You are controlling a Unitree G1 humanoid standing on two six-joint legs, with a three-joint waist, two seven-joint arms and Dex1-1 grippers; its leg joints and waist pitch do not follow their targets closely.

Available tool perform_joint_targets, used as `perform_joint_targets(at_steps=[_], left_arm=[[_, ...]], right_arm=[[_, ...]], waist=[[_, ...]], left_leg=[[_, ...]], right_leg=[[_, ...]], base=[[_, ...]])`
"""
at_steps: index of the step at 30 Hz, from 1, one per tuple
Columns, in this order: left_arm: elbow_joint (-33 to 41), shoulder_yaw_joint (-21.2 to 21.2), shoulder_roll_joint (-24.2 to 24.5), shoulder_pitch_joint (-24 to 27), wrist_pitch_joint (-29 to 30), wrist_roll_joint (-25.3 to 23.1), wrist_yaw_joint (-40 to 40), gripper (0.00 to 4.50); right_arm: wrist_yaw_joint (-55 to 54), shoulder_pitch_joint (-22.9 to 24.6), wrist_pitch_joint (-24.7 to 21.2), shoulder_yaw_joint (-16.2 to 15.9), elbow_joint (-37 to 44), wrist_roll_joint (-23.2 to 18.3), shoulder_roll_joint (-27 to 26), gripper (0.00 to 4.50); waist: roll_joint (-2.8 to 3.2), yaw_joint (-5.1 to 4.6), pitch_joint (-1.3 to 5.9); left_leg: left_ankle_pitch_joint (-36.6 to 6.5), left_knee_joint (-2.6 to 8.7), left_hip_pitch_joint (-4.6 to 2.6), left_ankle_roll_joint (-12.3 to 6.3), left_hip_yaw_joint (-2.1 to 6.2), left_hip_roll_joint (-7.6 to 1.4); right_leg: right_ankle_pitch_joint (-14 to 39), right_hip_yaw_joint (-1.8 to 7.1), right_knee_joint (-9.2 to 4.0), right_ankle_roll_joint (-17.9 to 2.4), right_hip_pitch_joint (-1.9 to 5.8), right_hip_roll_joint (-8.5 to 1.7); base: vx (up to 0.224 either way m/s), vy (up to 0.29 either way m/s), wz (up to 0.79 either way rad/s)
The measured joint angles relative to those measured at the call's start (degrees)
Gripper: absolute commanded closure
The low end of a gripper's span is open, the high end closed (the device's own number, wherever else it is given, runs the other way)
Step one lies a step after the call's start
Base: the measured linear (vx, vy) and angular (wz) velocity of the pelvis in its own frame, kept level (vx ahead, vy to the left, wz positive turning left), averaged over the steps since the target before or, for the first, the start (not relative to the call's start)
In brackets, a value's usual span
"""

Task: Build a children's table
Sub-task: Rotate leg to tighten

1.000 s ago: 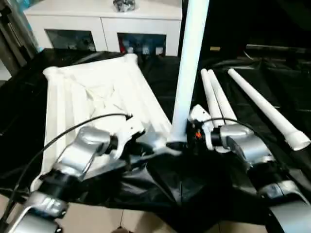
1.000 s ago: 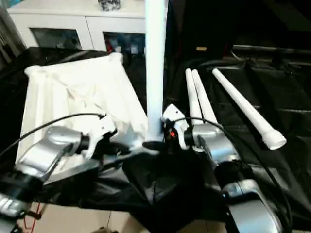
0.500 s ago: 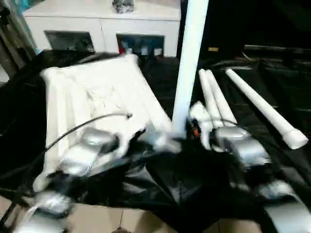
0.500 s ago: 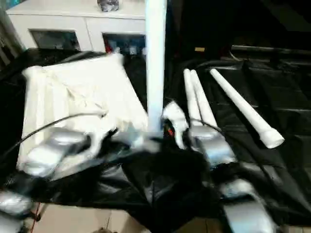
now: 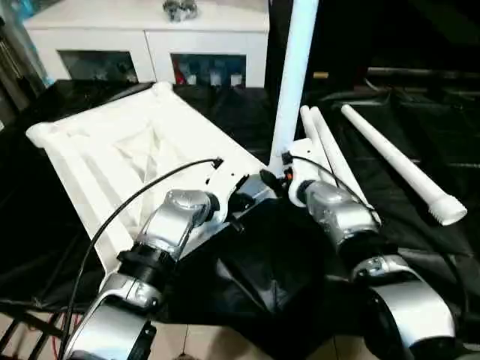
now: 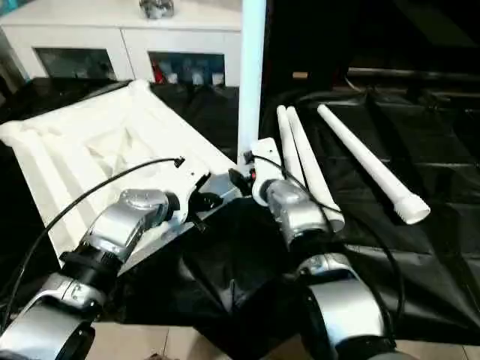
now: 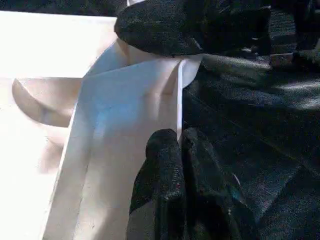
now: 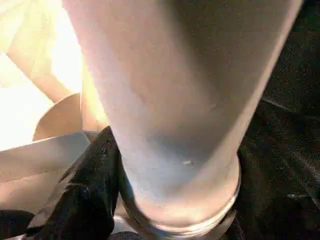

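Left gripper jaws pressed together on tabletop rim near corner socket. Right gripper jaws spread around upright leg base (seated in socket). Three legs beyond.

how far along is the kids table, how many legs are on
One leg stands upright at the upturned tabletop's near corner, right gripper around its base, seating unclear. Left gripper pinches the tabletop's edge. Three legs lie loose on the black cloth, unfitted.
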State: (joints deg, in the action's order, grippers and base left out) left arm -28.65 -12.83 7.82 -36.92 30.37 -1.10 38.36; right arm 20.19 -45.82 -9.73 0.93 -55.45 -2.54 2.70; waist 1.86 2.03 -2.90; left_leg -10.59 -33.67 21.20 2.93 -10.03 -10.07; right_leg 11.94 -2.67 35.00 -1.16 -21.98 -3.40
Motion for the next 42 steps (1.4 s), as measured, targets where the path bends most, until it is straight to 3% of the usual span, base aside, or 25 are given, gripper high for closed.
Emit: perform_joint_targets(at_steps=[4, 11, 17, 25, 36, 42], left_arm=[[2.4, -1.0, 2.2, 1.6, -0.9, 0.1, 2.9, 4.5], [6.6, -2.5, 7.2, 4.8, -3.2, 1.1, 11.2, 4.5], [8.7, -3.8, 9.9, 6.1, -4.0, 1.7, 16.8, 4.5], [12.4, -5.0, 14.7, 8.1, -4.2, 3.8, 25.5, 4.5], [12.6, -5.1, 15.4, 8.2, -4.2, 3.9, 27.5, 4.5], [10.2, -3.9, 12.6, 7.6, -3.6, 3.1, 22.4, 4.5]], right_arm=[[5.3, 0.2, 0.4, -1.1, 0.2, 0.5, 0.8, 0.69], [22.5, 4.4, 2.9, -7.2, 5.8, 1.7, 6.8, 0.69], [32.9, 7.6, 2.3, -9.4, 11.5, 1.3, 11.1, 0.69], [44.0, 10.1, 0.3, -11.5, 17.7, -0.4, 14.6, 0.69], [46.2, 11.8, -2.3, -12.0, 21.1, -1.5, 15.3, 1.62], [36.8, 11.9, -2.3, -9.9, 19.6, 0.0, 12.2, 1.78]], waist=[[0.0, -0.25, 0.0], [0.01, 0.32, -0.01], [0.03, 1.22, -0.02], [0.28, 1.67, -0.17], [0.28, 1.88, -0.17], [0.29, 1.32, -0.17]], left_leg=[[0.0, 0.08, 0.06, 0.0, 0.0, -0.02], [0.0, 0.07, 0.14, -0.13, 0.0, -0.03], [0.0, -0.02, 0.13, -0.06, 0.0, -0.03], [0.0, -0.02, 0.19, -0.07, 0.0, -0.04], [0.0, -0.03, 0.18, -0.07, 0.0, -0.04], [0.0, -0.06, -0.03, -0.05, 0.0, -0.03]], right_leg=[[0.0, -0.03, 0.0, 0.0, -0.09, 0.02], [0.1, -0.08, -0.04, 0.0, -0.1, 0.01], [0.1, -0.07, 0.0, 0.0, -0.07, -0.01], [0.1, -0.1, -0.01, 0.0, -0.1, -0.01], [0.1, -0.1, 0.01, 0.0, -0.09, -0.01], [0.1, -0.04, 0.12, 0.0, 0.03, -0.01]], base=[[0.0, 0.0, 0.0], [0.0, 0.0, 0.0], [0.0, 0.0, 0.0], [0.0, 0.0, 0.0], [0.0, 0.0, 0.0], [0.0, 0.0, 0.0]])
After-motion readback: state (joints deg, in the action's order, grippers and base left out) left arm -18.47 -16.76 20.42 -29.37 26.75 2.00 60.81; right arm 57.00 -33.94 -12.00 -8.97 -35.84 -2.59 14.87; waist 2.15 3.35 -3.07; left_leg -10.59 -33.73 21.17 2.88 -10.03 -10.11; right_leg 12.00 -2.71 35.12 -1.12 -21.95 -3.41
